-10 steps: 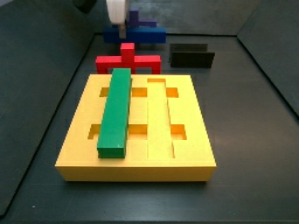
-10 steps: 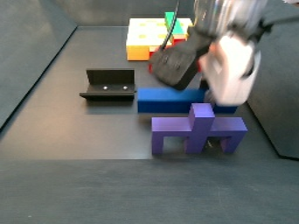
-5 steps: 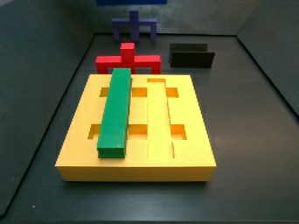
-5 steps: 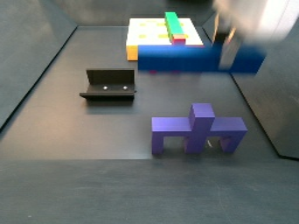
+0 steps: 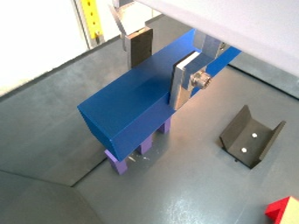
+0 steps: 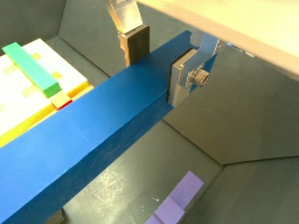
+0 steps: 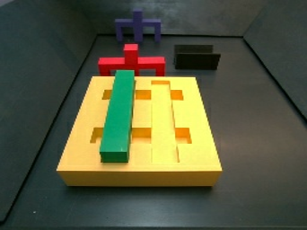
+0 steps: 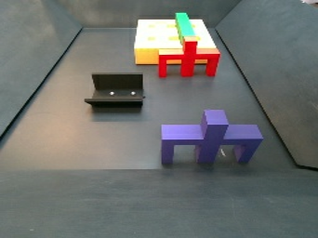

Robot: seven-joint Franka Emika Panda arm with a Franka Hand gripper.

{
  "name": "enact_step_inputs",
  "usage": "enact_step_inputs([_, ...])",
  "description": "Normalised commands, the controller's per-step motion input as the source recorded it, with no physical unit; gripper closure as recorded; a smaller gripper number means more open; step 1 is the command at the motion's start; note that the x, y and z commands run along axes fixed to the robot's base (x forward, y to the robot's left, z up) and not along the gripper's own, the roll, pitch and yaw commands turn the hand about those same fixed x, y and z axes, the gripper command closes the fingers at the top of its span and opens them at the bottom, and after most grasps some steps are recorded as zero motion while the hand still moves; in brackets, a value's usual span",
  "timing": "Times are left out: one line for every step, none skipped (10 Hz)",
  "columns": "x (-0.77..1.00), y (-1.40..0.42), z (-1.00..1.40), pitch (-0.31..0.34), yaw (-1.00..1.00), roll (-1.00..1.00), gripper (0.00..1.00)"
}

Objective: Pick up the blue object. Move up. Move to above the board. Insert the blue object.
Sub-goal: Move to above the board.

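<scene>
My gripper [image 5: 163,63] is shut on the blue object [image 5: 146,101], a long navy bar held level across the jaws, high above the floor. Both wrist views show it [image 6: 100,136], with one silver finger [image 6: 187,74] on its near face and the dark pad of the other behind it. The gripper and bar are out of both side views. The yellow board [image 7: 150,171] lies on the floor with a green bar [image 7: 118,112] in one groove. It also shows in a side view [image 8: 152,37] and a wrist view [image 6: 24,109].
The purple pronged piece [image 8: 211,139] stands under the held bar [image 5: 138,150]. The dark fixture [image 8: 114,90] stands beside it [image 5: 251,136]. A red piece [image 7: 132,63] sits at the board's far end [image 8: 189,60]. Dark walls ring the floor.
The gripper has lifted the blue bar from the floor beside the purple piece, up and out of both side views. Nothing else moved.
</scene>
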Motion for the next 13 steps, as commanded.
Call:
enact_step_inputs([0.34, -1.40, 0.15, 0.041, 1.00, 0.00, 1.00])
enact_step_inputs([0.34, -1.40, 0.15, 0.044, 1.00, 0.00, 1.00])
enact_step_inputs([0.34, -1.40, 0.15, 0.046, 1.00, 0.00, 1.00])
enact_step_inputs([0.35, -1.40, 0.16, 0.049, 1.00, -0.01, 1.00])
enact_step_inputs([0.35, -1.40, 0.16, 0.056, 1.00, 0.00, 1.00])
enact_step_inputs([0.37, -1.40, 0.16, 0.067, 1.00, 0.00, 1.00])
enact_step_inputs([0.38, -1.40, 0.17, 0.074, 1.00, -0.01, 1.00])
enact_step_inputs([0.40, -1.40, 0.17, 0.087, 1.00, 0.00, 1.00])
enact_step_inputs([0.41, -1.40, 0.18, 0.095, 1.00, -0.01, 1.00])
enact_step_inputs([0.44, -1.40, 0.18, 0.104, 1.00, 0.00, 1.00])
enact_step_inputs([0.48, -1.40, 0.20, 0.116, 1.00, -0.01, 1.00])
enact_step_inputs([0.25, -0.68, 0.10, 0.133, 1.00, 0.00, 1.00])
enact_step_inputs([0.19, -0.43, 0.08, 0.140, 1.00, 0.00, 1.00])
